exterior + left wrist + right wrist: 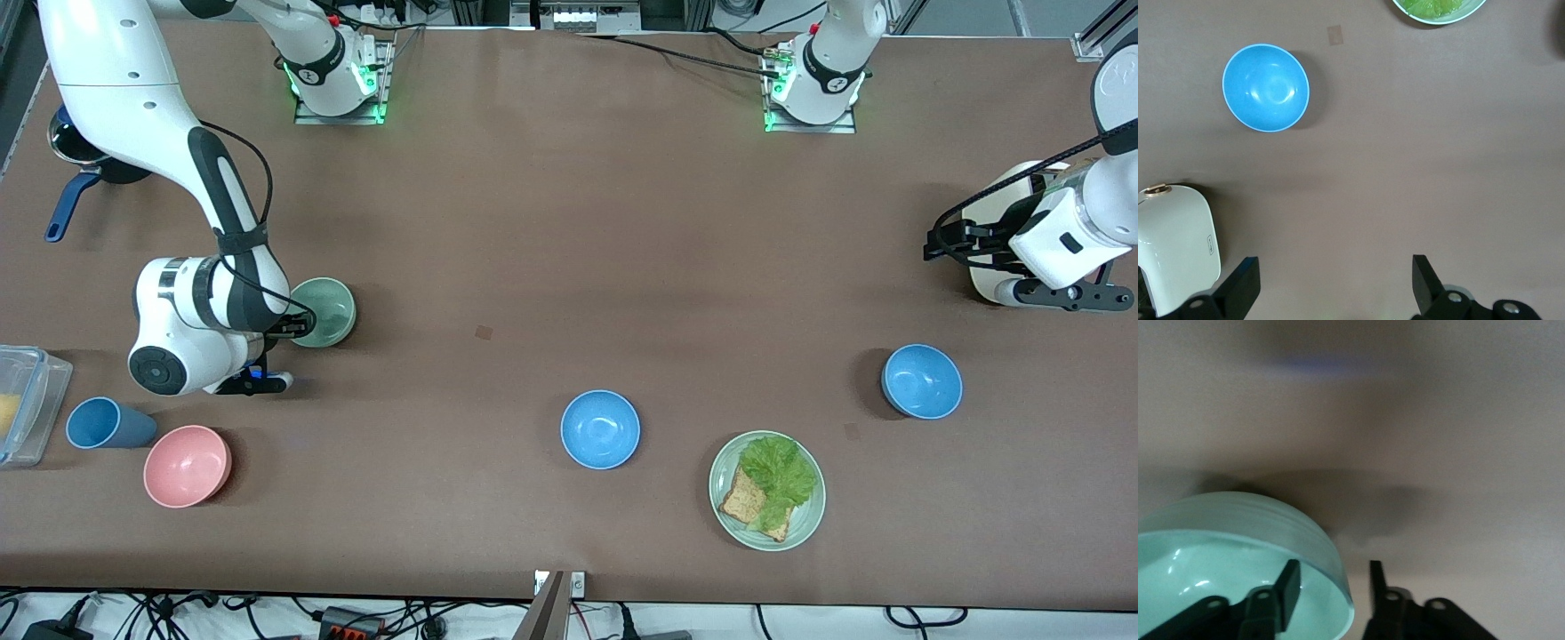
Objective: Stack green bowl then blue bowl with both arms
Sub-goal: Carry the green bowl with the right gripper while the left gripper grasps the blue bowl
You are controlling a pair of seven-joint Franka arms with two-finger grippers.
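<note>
The green bowl [327, 310] sits upright on the table toward the right arm's end. My right gripper [289, 327] is low at its rim and open. In the right wrist view the bowl [1238, 547] fills the lower part, and the gripper [1331, 572] straddles the rim, one finger inside and one outside, with a gap showing. One blue bowl [600, 428] sits mid-table near the front camera. The other blue bowl [922, 380] sits toward the left arm's end and shows in the left wrist view [1265, 87]. My left gripper [1071, 298] [1336, 280] hangs open and empty over bare table.
A green plate [805, 524] with lettuce and toast lies near the front edge. A pink bowl [188, 465], blue cup [107, 423] and clear container [27, 400] stand at the right arm's end. A white appliance [991, 271] [1175, 247] stands under the left gripper's side. A dark pan [76, 156] lies farther back.
</note>
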